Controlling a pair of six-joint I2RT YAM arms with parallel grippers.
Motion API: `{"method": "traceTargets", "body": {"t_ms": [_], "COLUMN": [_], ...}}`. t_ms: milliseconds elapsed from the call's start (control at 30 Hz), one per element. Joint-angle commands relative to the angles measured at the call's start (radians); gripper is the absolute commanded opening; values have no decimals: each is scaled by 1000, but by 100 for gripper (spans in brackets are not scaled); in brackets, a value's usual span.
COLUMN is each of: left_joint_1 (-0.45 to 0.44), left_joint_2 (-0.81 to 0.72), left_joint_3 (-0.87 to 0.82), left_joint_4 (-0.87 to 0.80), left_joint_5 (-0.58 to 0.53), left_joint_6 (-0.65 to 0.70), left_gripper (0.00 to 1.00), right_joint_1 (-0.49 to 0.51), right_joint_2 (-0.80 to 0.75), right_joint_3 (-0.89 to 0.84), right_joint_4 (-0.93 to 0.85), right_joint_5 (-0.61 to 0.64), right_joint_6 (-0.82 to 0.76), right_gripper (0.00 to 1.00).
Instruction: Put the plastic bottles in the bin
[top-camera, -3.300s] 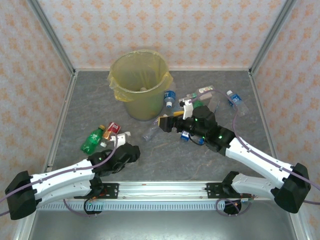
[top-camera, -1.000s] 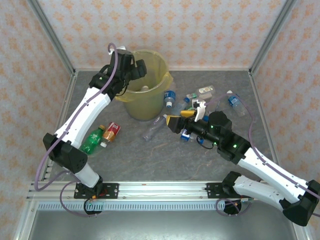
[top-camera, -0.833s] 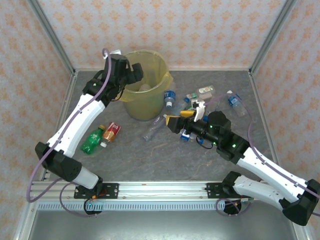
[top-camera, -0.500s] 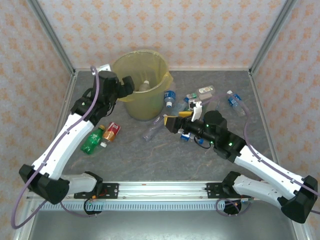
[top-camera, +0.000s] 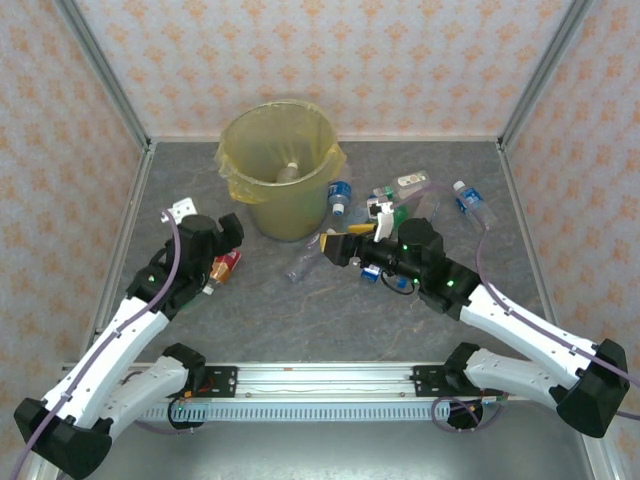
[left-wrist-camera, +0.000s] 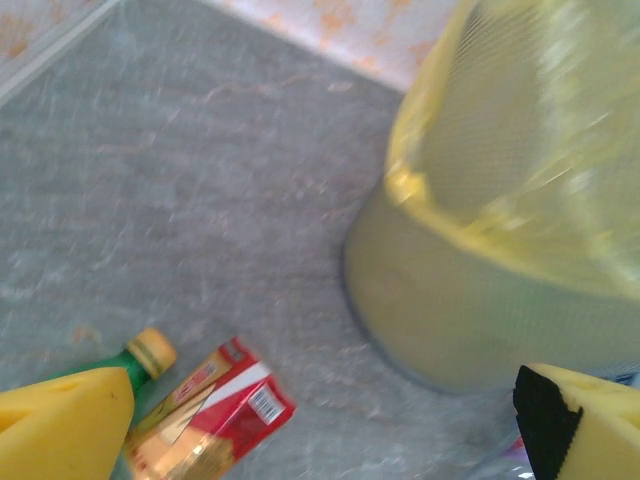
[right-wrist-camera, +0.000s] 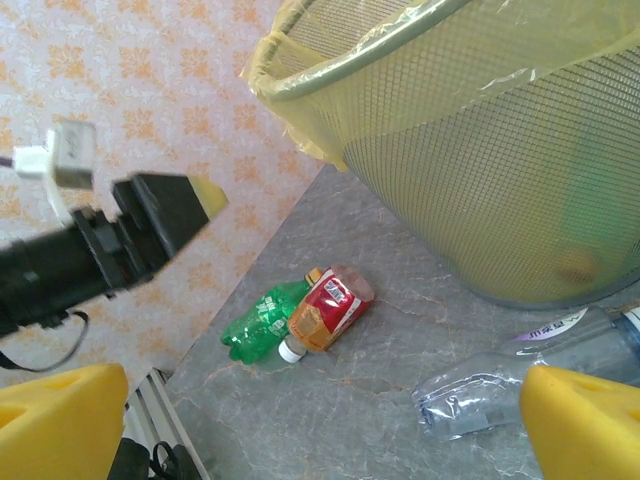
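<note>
The bin (top-camera: 282, 170) stands at the back of the table, with one bottle (top-camera: 291, 170) lying inside it. My left gripper (top-camera: 228, 245) hovers open and empty just left of the bin, above a red-labelled bottle (top-camera: 222, 268). In the left wrist view (left-wrist-camera: 320, 440) that bottle (left-wrist-camera: 215, 410) lies beside a green bottle (left-wrist-camera: 150, 350). Open as well, my right gripper (top-camera: 352, 235) hangs beside a clear crushed bottle (top-camera: 303, 262). The right wrist view (right-wrist-camera: 320, 430) has the clear bottle (right-wrist-camera: 520, 385), the green bottle (right-wrist-camera: 262, 318) and the bin (right-wrist-camera: 500, 150).
More bottles lie right of the bin: one with a blue label (top-camera: 340, 195), a small heap (top-camera: 400, 185) behind my right gripper, and one near the right wall (top-camera: 470, 200). Metal frame posts and patterned walls close off three sides.
My left arm has swung from above the bin down and left to the table by the red-labelled bottle. A bottle now lies in the bin. My right arm edged slightly left.
</note>
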Motion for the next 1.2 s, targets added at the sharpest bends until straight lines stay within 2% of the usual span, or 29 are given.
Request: {"method": "traceTargets", "body": {"t_ms": [0, 167, 367, 833, 1000, 1167], "left_joint_1": [12, 25, 47, 53, 54, 55], "left_joint_2": [-28, -21, 39, 282, 336, 355], "left_joint_3": [-102, -223, -301, -295, -284, -284], "left_joint_4": [55, 129, 304, 474, 473, 469], "left_joint_5": [-30, -27, 65, 39, 16, 62], "left_joint_6": [-75, -104, -43, 18, 19, 19], "left_gripper": [99, 99, 99, 99, 99, 99], "right_joint_1": [10, 13, 16, 19, 19, 19], "right_joint_2": [3, 0, -8, -12, -17, -29], "right_joint_3": [11, 19, 21, 20, 13, 3], "right_joint_4": [40, 19, 9, -6, -14, -14], "right_joint_5": [-15, -14, -9, 4, 8, 16], "right_joint_6": [3, -3, -3, -10, -15, -15], "right_gripper": [100, 100, 100, 100, 100, 100]}}
